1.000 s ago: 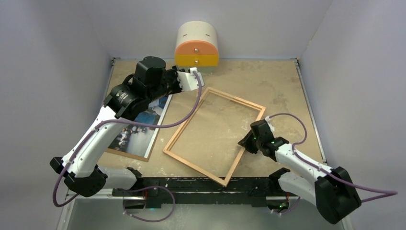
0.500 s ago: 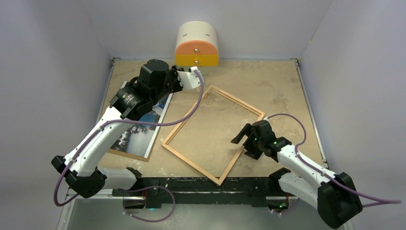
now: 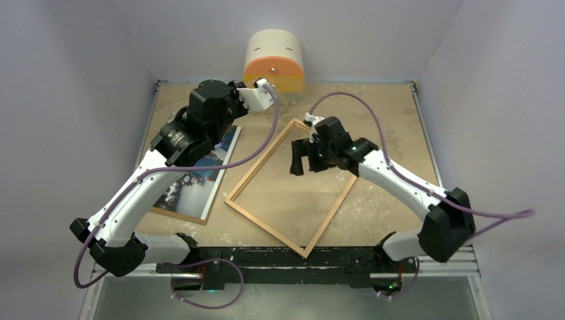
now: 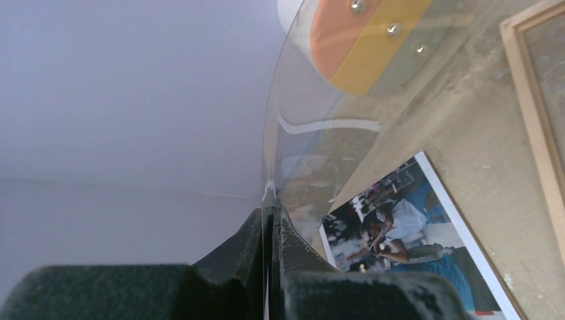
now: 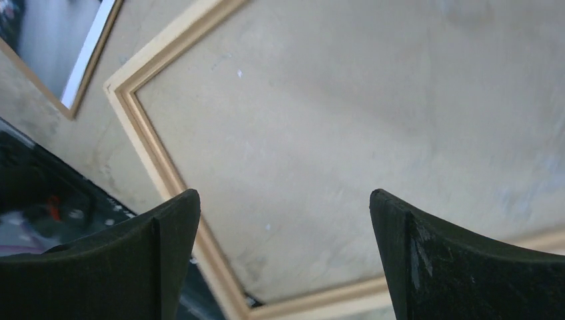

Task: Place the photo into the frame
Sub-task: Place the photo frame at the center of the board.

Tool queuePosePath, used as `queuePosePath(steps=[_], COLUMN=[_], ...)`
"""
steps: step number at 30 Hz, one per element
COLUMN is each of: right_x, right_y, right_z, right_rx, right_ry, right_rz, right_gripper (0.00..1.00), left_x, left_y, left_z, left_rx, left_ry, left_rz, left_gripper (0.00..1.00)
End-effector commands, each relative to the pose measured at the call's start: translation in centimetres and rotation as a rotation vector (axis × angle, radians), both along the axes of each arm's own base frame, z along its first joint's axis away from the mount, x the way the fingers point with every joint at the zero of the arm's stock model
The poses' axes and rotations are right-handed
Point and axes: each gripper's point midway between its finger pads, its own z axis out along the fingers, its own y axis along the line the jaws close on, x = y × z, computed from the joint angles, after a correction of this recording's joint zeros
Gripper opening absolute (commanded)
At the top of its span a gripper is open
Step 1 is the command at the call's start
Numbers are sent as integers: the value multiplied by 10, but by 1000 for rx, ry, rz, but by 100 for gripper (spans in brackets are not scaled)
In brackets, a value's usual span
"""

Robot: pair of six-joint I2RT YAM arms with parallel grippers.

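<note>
The photo (image 3: pixel 190 193) lies left of the frame (image 3: pixel 266 228) — seemingly on a board (image 3: pixel 174 215) — cabinet (image 3: pixel 274 60) behind both.

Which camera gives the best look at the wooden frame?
The top external view: nearly the whole frame shows, though the right arm hides some. The left wrist view catches a corner and parts of two rails; the right wrist view, a corner and parts of three rails.

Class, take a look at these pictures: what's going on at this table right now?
The left gripper is shut on the edge of a clear pane, near the far left of the table. The right gripper hangs open above the wooden frame, holding nothing. The frame lies empty on the table. The photo lies flat to its left, not yet in the frame.
</note>
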Motion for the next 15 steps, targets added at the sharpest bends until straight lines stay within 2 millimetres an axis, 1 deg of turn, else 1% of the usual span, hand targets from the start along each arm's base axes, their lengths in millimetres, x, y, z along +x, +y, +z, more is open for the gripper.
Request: queuePosePath(steps=[1,2,4,6,8,10,12,13,14,15], right_x=[47,54,66,75,82,88,96,97,96,98], right_y=[39,52,75,95,114,132,148,154,162,169], right_z=[6,4,-7,-18,-23,-22,-21,-29,-31,-28], right_rx=[-149,-162,-221,-284,-329,-353,-369,-370,-364,-357], right_ry=[-348,-389,-439,-477,-529,-590,-634,-623,-618,-627], right_rz=[407,493,651,805,928,1021,1078,1117,1151,1177], right_gripper=[99,99,99,99,99,99,99,99,99,99], left_x=[-14,-16,-23,-27,-31,-34,-38,-39,-40,-41], left_y=[39,44,54,63,69,73,77,79,80,81], left_z=[57,58,61,56,51,46,44,43,44,46], left_rx=[-49,-46,-37,-17,-1,19,27,33,40,44], left_ry=[-151,-153,-154,-142,-129,-117,-108,-105,-105,-107], left_rz=[123,139,166,191,202,211,218,218,220,222], left_gripper=[0,0,0,0,0,0,0,0,0,0])
